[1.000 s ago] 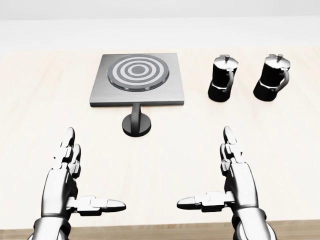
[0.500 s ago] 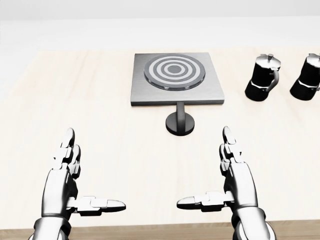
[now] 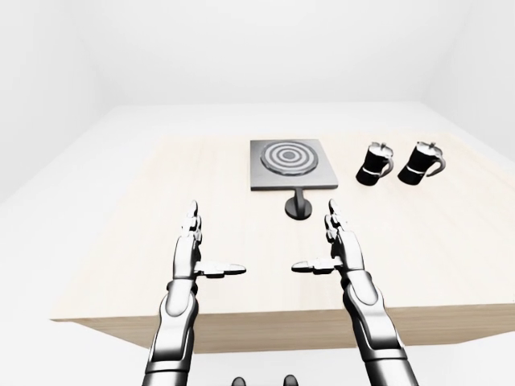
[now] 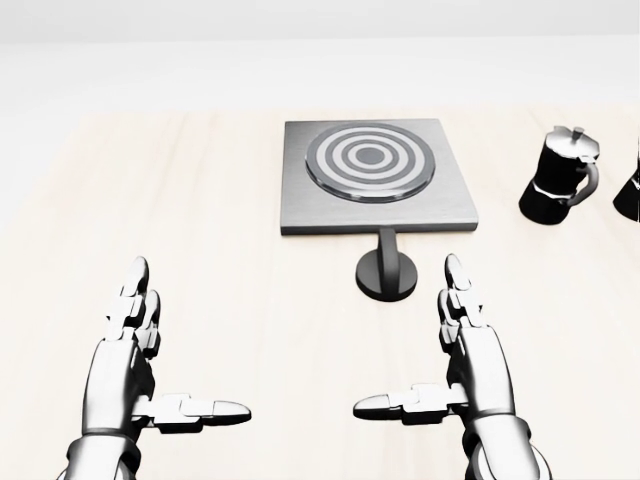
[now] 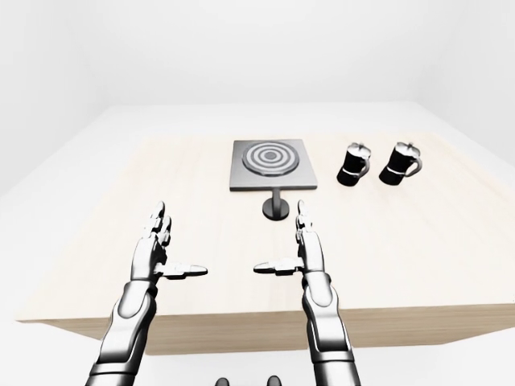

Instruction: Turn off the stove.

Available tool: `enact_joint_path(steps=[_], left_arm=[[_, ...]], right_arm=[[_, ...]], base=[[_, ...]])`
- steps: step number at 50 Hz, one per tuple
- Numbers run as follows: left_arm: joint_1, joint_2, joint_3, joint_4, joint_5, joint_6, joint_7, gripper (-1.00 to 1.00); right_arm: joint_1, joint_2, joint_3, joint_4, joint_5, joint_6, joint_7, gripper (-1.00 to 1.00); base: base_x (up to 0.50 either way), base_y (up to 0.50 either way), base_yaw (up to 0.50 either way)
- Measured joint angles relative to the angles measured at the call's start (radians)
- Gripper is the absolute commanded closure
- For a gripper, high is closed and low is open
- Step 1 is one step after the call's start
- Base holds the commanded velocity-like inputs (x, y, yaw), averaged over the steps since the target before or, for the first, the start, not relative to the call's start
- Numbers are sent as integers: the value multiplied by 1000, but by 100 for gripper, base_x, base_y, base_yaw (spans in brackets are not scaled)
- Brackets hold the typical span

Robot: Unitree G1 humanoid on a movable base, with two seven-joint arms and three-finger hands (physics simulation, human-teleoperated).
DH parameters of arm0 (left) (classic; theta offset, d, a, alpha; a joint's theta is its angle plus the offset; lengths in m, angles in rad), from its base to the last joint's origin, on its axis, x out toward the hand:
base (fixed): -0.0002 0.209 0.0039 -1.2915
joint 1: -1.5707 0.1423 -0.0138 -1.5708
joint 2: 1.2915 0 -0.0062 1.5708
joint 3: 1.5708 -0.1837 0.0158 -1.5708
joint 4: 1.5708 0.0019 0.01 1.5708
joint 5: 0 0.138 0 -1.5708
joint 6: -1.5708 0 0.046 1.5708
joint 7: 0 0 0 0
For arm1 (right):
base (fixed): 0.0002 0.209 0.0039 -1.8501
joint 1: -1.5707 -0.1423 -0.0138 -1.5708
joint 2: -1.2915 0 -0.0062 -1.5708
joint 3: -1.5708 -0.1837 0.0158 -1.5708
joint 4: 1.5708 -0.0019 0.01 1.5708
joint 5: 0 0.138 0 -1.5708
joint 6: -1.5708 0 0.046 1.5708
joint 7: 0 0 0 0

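Observation:
The stove (image 4: 376,176) is a grey square plate with a ringed round burner, lying on the light wooden table (image 4: 200,200) at the upper middle of the head view. Its black round knob (image 4: 387,273) sits on a short stem just below the plate's lower edge. My left hand (image 4: 185,345) is open, fingers straight, thumb pointing inward, at the lower left, well left of the knob. My right hand (image 4: 410,340) is open the same way, just below and slightly right of the knob, not touching it.
Two black moka pots stand right of the stove, one (image 4: 562,175) in full view, the other (image 3: 421,162) cut by the head view's right edge. The table's near edge (image 3: 265,315) runs under my forearms. White floor and walls surround the table.
The whole picture has shifted: the stove, knob and pots slid to the right and slightly down in the head view, so the camera has moved. Both hands keep the same open pose.

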Motion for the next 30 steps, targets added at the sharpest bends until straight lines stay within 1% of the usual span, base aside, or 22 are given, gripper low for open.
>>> enact_joint_path(steps=[10, 18, 30], left_arm=[[-4, -1, 1, 3, -1, 0, 2, -100], [-16, -1, 3, -1, -8, 0, 5, -100], [-13, -1, 4, 1, -13, 0, 9, -100]], right_arm=[[-3, -1, 0, 5, 0, -7, 4, -100], [-12, -1, 0, 2, -2, -7, 4, -100], [-7, -1, -1, 8, -3, -13, 4, -100]], base=[[50, 0, 0], [50, 0, 0], [50, 0, 0]])
